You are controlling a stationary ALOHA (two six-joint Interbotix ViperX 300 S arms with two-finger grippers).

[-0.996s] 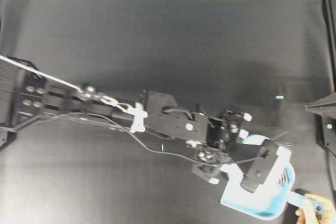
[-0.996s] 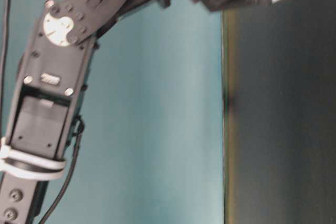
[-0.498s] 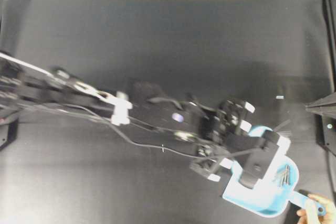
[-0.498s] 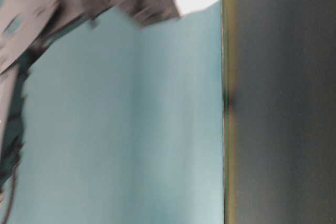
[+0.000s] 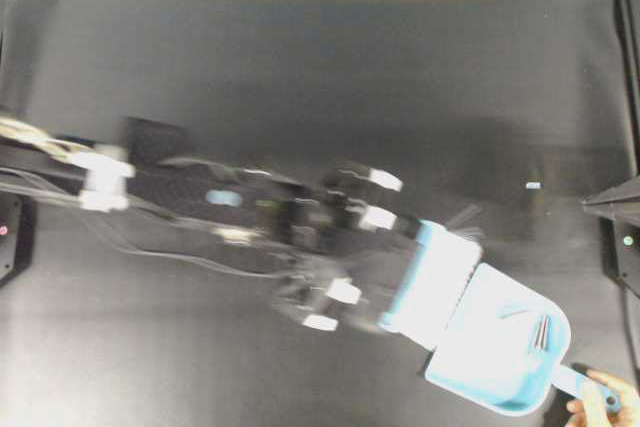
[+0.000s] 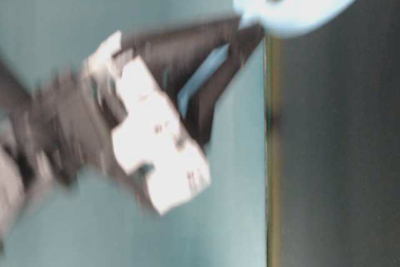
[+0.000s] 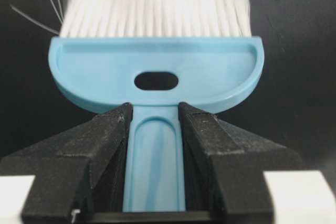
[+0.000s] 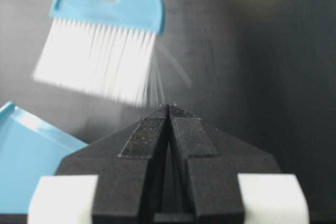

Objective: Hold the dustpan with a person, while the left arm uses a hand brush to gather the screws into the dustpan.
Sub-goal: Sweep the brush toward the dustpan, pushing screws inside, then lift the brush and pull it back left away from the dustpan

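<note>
The brush (image 7: pixel 156 72) handle is clamped tight in the left claw (image 7: pixel 155 145), right claw (image 8: pixel 168 129) is pinched shut on nothing. Screws (image 5: pixel 540 332) are already piled in the dustpan (image 5: pixel 495 357), held near-right by a hand (image 5: pixel 603 404). If the pan gets bumped or tipped, they could be spilled back out.

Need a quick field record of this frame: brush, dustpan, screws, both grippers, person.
hand brush: light blue, white bristles, handle clamped in the left gripper, lifted just off the dustpan's mouth
dustpan: light blue, flat on the black table, lower right
screws: several lying inside the pan, near its back wall
left gripper: shut on the brush handle, arm motion-blurred
right gripper: shut, empty, parked at the table's right edge
person: hand gripping the dustpan handle
</note>
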